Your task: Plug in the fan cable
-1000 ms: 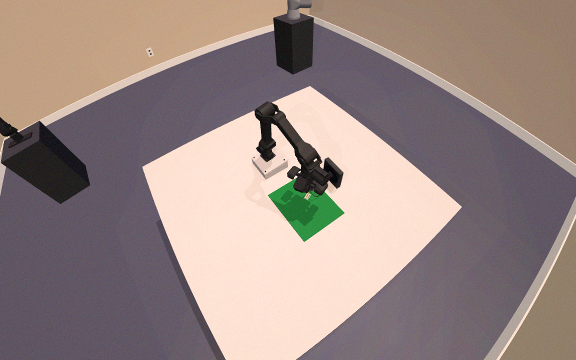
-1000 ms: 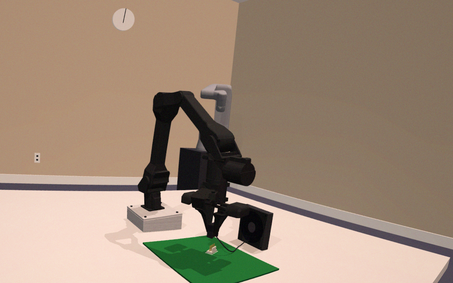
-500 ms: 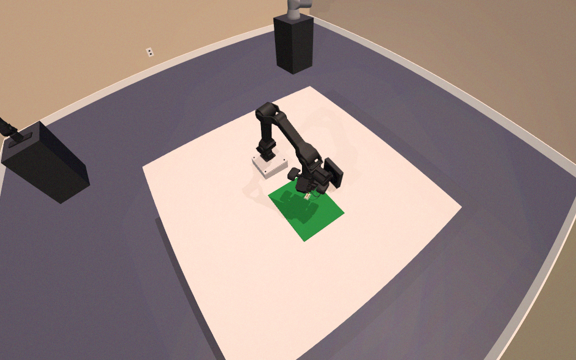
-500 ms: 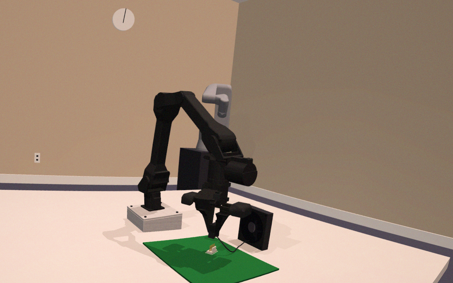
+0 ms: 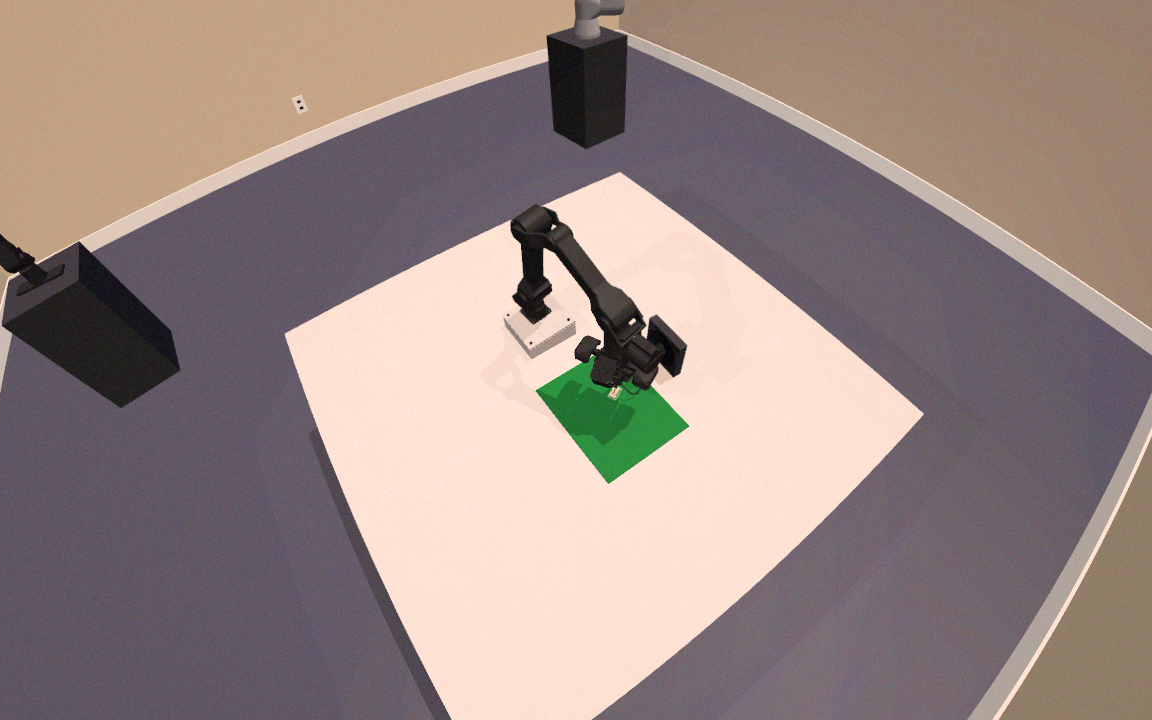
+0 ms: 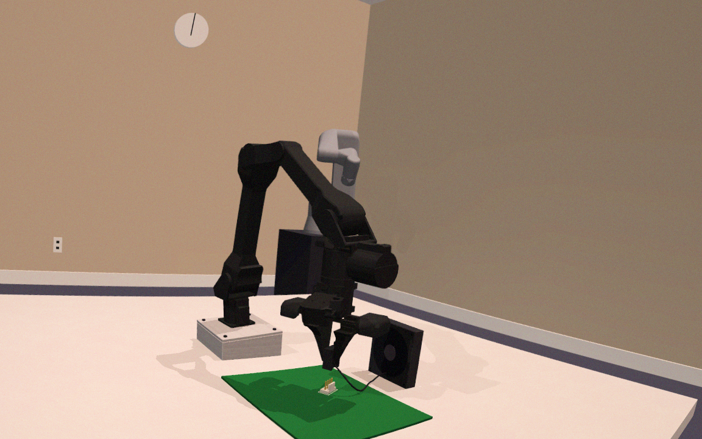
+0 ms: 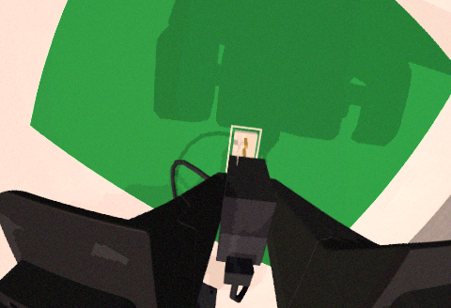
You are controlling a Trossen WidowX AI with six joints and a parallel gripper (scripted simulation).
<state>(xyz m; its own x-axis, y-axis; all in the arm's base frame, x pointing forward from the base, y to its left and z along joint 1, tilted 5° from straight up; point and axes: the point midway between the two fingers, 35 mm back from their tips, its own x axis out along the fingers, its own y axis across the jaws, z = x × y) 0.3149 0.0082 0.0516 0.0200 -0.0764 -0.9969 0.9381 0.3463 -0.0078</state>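
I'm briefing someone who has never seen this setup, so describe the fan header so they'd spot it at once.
Find the flat green circuit board lying on the pale table, in front of the black robot arm's grey base. Near the board's edge facing the upright black square fan stands the small white four-pin fan header. It is the board's only raised part, with gold pins pointing up, just below the gripper.
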